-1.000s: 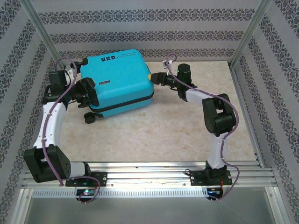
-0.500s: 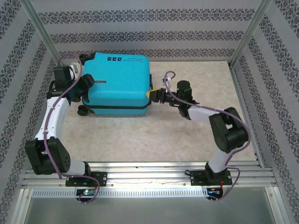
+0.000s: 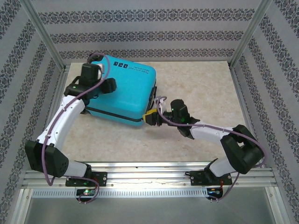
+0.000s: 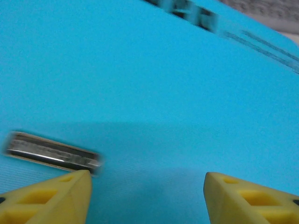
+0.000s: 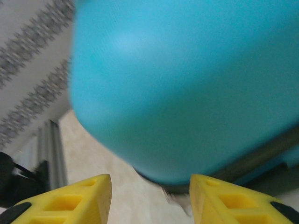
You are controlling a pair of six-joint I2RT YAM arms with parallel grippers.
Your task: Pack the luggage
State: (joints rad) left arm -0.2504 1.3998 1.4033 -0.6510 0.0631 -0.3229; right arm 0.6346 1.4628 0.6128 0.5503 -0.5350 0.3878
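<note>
Left hand [image 3: 105, 86] lies over the top shell of the luggage [image 3: 126, 91], its yellow fingers [image 4: 51, 200] spread wide. In the wrist view they frame bare turquoise plastic just past a small metal badge [image 4: 51, 154]; whether the tips touch the shell I cannot tell. The luggage is closed and lies flat on the far left part of the bench [image 3: 201, 93], turned askew, with its black zipper band [image 3: 117, 117] running along the near side. Right hand [image 3: 149, 117] sits at the case's near right corner, well above the bench, its fingers [image 5: 70, 200] apart with nothing between them. In its wrist view the rounded corner looms just beyond the gap, blurred. Around this, the beige bench lies inside patterned walls [image 3: 149, 37], with metal frame posts [image 3: 247, 37] rising at the far corners. A metal rail [image 3: 149, 170] runs along the near edge, where both arms are bolted.
</note>
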